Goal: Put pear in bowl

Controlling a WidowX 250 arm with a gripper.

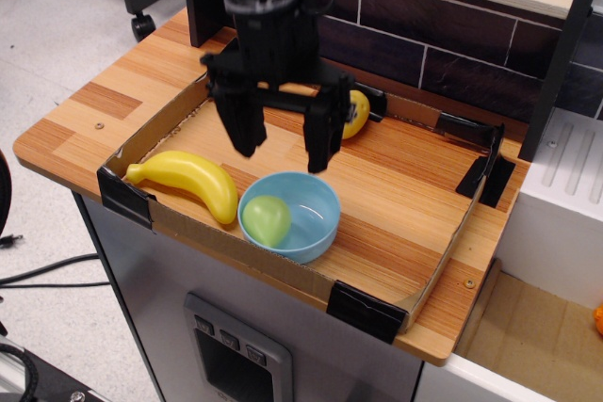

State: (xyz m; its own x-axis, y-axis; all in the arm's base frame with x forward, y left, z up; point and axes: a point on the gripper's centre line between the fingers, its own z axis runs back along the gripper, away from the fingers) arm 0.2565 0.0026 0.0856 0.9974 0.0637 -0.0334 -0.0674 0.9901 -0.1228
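The light-green pear (pixel 267 218) lies inside the light-blue bowl (pixel 316 209), against its left wall. The bowl stands at the front of the cardboard tray (pixel 415 202). My black gripper (pixel 281 152) hangs above the bowl's back rim, open and empty, its two fingers spread wide apart and clear of the pear.
A yellow banana (pixel 188 180) lies left of the bowl, touching or nearly touching it. A yellow lemon-like fruit (pixel 357 112) sits at the tray's back, partly behind my gripper. A dark brick wall stands behind; a white cabinet (pixel 565 204) stands to the right.
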